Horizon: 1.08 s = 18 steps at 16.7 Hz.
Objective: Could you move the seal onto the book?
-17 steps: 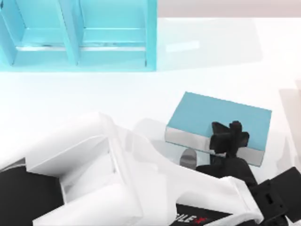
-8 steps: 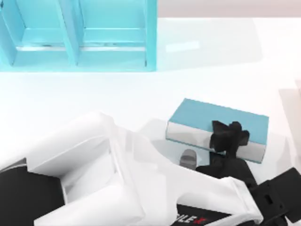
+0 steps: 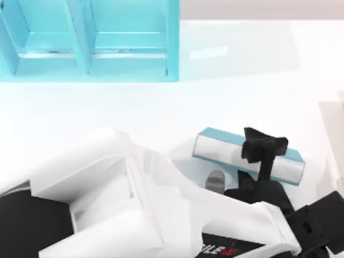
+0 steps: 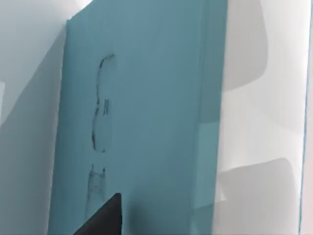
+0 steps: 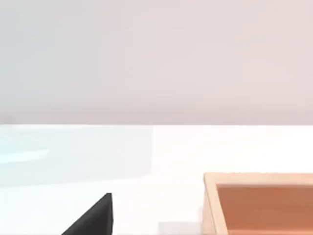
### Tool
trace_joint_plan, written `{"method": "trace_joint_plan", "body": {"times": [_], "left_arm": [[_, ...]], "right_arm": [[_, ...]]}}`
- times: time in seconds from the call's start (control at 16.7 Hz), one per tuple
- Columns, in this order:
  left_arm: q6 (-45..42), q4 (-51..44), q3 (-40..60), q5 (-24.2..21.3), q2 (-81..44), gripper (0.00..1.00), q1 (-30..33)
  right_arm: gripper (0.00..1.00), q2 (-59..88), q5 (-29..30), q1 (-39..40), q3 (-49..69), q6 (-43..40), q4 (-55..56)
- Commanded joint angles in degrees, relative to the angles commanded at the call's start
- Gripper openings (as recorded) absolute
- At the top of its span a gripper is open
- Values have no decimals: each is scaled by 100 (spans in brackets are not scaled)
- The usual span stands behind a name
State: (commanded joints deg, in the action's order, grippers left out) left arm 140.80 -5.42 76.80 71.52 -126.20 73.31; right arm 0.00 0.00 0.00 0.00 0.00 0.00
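The book [image 3: 244,159] stands tipped up at the table's right front, white page edges facing up and only a thin strip of teal cover showing. My left gripper [image 3: 263,146] is shut on the book's raised long edge, its black fingers straddling the pages. In the left wrist view the teal cover [image 4: 146,122] rises close ahead, with one dark fingertip [image 4: 100,220] against it. The seal is just in front of the book, left of my left gripper. A dark fingertip [image 5: 93,220] of my right gripper hangs over the white table.
A large bright cyan shelf unit [image 3: 88,40] with compartments stands at the back left. My left arm's white body [image 3: 134,204] covers the front of the table. An open orange-brown box [image 5: 259,205] lies ahead of my right wrist.
The book has gone from lying nearly flat to standing steeply on its far edge, its visible cover shrinking to a strip. My left gripper rose slightly with the near edge.
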Motion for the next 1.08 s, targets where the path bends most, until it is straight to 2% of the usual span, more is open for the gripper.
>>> {"method": "trace_joint_plan", "body": {"times": [0.36, 0.6, 0.84, 1.08], "left_arm": [[9, -12, -7, -3, -7, 100, 4], [613, -616, 201, 58, -157, 100, 220], [2128, -2171, 624, 114, -436, 100, 661], [4098, -4466, 1138, 108, -701, 100, 1199]], "right_arm": [[100, 0, 0, 0, 0, 0, 0], [100, 0, 0, 0, 0, 0, 0], [100, 0, 0, 0, 0, 0, 0], [100, 0, 0, 0, 0, 0, 0]]}}
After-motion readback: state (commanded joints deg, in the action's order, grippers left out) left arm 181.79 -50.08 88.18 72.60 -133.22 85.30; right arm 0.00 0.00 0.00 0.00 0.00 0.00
